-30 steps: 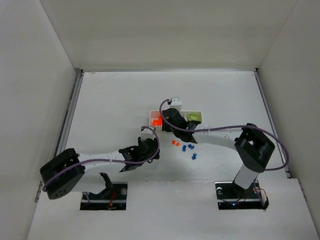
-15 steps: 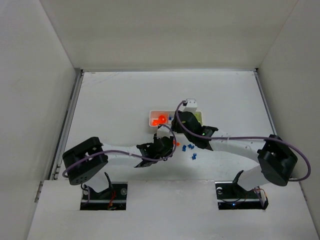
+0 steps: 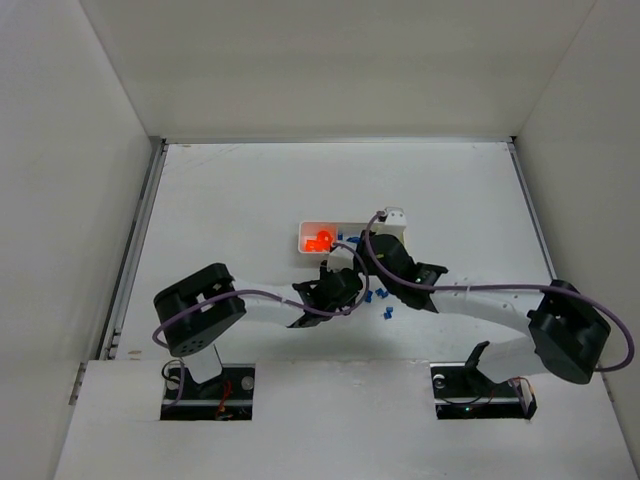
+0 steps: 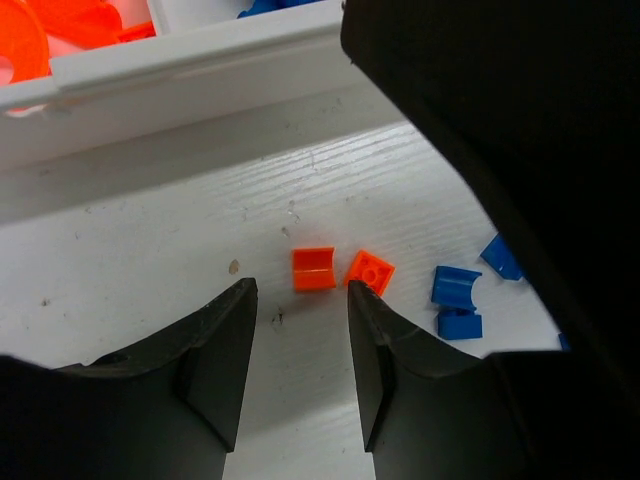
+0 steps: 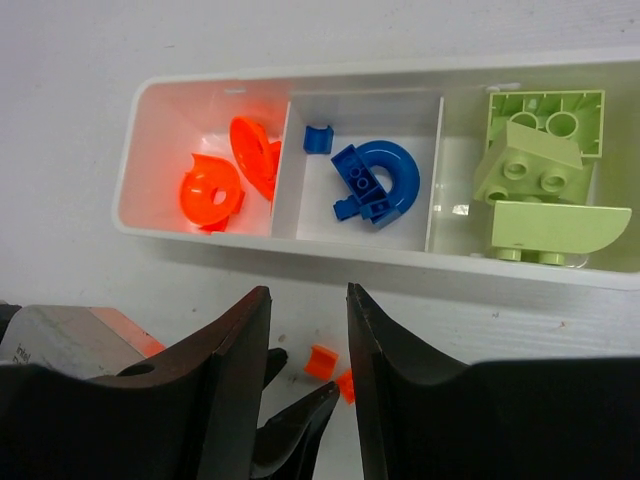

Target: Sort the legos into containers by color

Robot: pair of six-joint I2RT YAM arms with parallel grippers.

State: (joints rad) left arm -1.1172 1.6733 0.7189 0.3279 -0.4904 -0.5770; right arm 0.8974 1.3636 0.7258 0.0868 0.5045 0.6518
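The white tray (image 5: 200,232) holds orange pieces (image 5: 210,190) in its left container, blue ones (image 5: 375,180) in the middle and lime-green bricks (image 5: 535,160) on the right. Two small orange legos (image 4: 313,268) (image 4: 369,271) lie on the table just in front of the tray wall (image 4: 180,70). My left gripper (image 4: 300,292) is open and low over the table, its tips right in front of the two orange legos. My right gripper (image 5: 307,295) hangs open and empty above the same spot, and its view shows them too (image 5: 320,361). Loose blue legos (image 4: 456,286) lie to the right.
From above, both grippers (image 3: 350,283) (image 3: 380,262) crowd together at the tray's near edge (image 3: 308,252), the right arm's black body (image 4: 500,120) close over the left gripper. Several blue legos (image 3: 381,294) lie scattered on the white table (image 3: 230,200). Walls enclose the table.
My left arm swung right and forward to the orange legos and its jaws narrowed a little. My right gripper shifted right, uncovering part of the tray's middle compartment.
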